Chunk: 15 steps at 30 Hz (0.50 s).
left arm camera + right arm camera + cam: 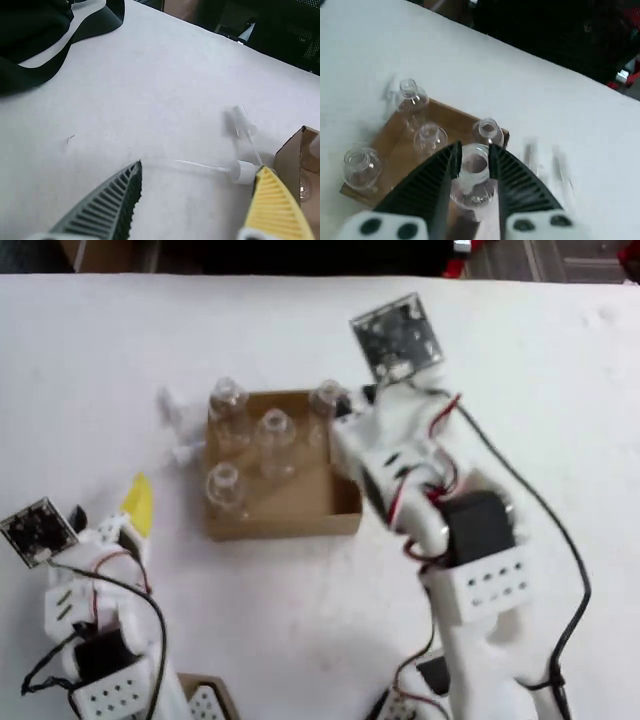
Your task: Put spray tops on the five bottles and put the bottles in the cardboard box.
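Right gripper is clamped on the neck of a clear, open-necked held bottle, with its black fingers drawn narrow on either side. The held bottle sits at the right side of the cardboard box, just beside a corner bottle standing in the box's far right corner. The fingers hide its base, so I cannot tell whether it is inside the box.

Three more stand upright in the box with open necks: a far-left bottle, a middle bottle and a near-left bottle. Markings on the right arm's camera board are too small to read.

Left of the box, two spray tops lie on the white table — a far spray top and a near spray top with its thin tube stretched out. The left gripper hangs low over the table, spread wide and holding nothing. The near spray top lies between its grey and yellow fingers, with the head just beside the yellow fingertip.
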Available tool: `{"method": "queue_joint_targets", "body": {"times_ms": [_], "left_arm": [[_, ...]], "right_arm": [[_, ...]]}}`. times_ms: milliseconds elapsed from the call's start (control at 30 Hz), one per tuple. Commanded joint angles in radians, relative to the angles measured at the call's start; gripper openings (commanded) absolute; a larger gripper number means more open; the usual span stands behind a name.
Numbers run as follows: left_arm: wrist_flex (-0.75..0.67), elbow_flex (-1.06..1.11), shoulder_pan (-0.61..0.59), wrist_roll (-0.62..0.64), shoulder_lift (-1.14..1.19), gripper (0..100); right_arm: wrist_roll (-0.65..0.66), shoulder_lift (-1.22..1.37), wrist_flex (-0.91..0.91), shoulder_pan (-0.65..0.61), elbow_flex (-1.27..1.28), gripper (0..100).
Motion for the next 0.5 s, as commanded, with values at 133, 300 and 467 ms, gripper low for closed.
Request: {"method": "queue_joint_targets", "body": {"times_ms": [133,300,467], "left_arm": [[0.011,-0.003,0.012,-0.014,-0.015,33],[0.011,-0.003,0.012,-0.014,-0.015,33],[0.011,-0.003,0.013,-0.014,-0.015,33]], "right_arm": [[-0.011,-0.113,-0.329,-0.019,0.373,1.6],[-0.012,-0.188,-0.398,-0.024,0.532,1.6],[-0.08,-0.252,-0.47,-0.044,0.669,1.6]]}}
